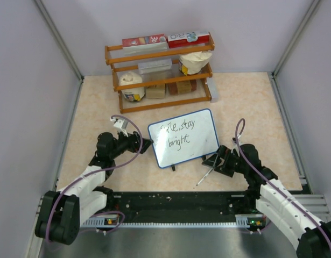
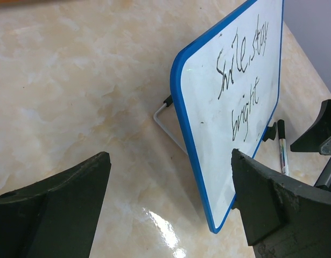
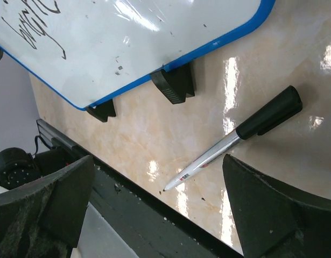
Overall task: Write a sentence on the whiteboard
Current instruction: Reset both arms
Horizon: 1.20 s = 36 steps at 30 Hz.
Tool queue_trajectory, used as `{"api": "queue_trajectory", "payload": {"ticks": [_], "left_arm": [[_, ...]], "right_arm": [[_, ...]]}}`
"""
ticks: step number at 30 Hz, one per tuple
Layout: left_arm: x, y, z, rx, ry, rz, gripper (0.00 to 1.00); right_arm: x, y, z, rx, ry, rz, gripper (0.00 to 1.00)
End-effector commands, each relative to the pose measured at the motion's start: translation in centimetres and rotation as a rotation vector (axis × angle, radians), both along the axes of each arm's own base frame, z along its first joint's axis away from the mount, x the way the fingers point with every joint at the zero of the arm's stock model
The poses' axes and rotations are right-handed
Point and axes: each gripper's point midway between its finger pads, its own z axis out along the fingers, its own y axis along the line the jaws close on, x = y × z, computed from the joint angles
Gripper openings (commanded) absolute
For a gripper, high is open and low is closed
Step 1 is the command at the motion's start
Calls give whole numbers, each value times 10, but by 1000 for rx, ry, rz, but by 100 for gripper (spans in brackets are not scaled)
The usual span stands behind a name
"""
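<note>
Mid-table, in front of the rack: the board, propped on black feet and a wire stand, leaning back. Carries the sentence in two lines of black marker, roughly "smile, stay bright". Faces the arms and tips upward; long axis across the table, left to right, right end a little farther from the bases. Probably light and stiff, with a glossy face likely slick and easy to smear, so best not touched on the writing. Better taken by the blue frame, at a short edge or bare corner, pinched front to back. Likely to tip or skid on its feet if pushed from one side only. Left gripper spread wide, holding nothing, just beside the board's left edge, with the near corner close to one finger; cannot tell whether touching. Right gripper likewise spread wide and empty, low over the table near the board's lower right corner. Between its fingers, lying flat and free: the pen, black end toward the board, near the feet but apart from them. Judging by the finished lines and the pen lying loose, writing looks done.
</note>
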Motion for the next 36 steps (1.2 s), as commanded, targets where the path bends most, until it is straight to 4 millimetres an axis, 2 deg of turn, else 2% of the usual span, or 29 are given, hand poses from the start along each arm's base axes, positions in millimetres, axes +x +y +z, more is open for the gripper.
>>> {"api": "queue_trajectory", "payload": {"ticks": [1, 11, 17, 20, 21, 22, 24, 25, 27, 31, 32, 33, 34, 35, 36], "left_arm": [[3, 1, 11, -2, -62, 4, 96], [3, 2, 11, 1, -49, 11, 98], [-3, 4, 22, -18, -45, 28, 99], [-1, 5, 39, -40, -52, 44, 99], [-2, 6, 38, -37, -25, 55, 99], [1, 7, 48, -47, -31, 67, 99], [1, 9, 51, -55, -2, 90, 99], [6, 11, 63, -62, -15, 112, 99], [6, 14, 67, -70, 13, 143, 99], [12, 22, 94, -63, -17, 200, 99], [14, 26, 100, -58, -32, 221, 99], [16, 28, 106, -45, -50, 227, 99], [16, 29, 118, -38, -74, 233, 99], [17, 33, 125, -26, -96, 248, 99], [19, 36, 140, -13, -136, 258, 99]], "right_arm": [[18, -1, 30, -7, -117, 0, 99], [32, -9, 43, -87, -205, -3, 99], [43, -12, 52, -134, -246, -2, 99], [49, -13, 59, -154, -271, -9, 99], [51, -14, 60, -159, -282, -7, 99], [52, -14, 62, -161, -291, -10, 99], [57, -16, 66, -176, -308, -22, 99], [58, -16, 67, -180, -314, -22, 99], [63, -18, 73, -194, -332, -33, 99], [78, -30, 87, -268, -396, -79, 99], [84, -33, 100, -281, -430, -94, 99], [88, -37, 104, -312, -452, -101, 99], [93, -43, 111, -342, -468, -132, 99], [98, -45, 130, -346, -507, -153, 99], [101, -48, 136, -362, -526, -160, 99]]}}
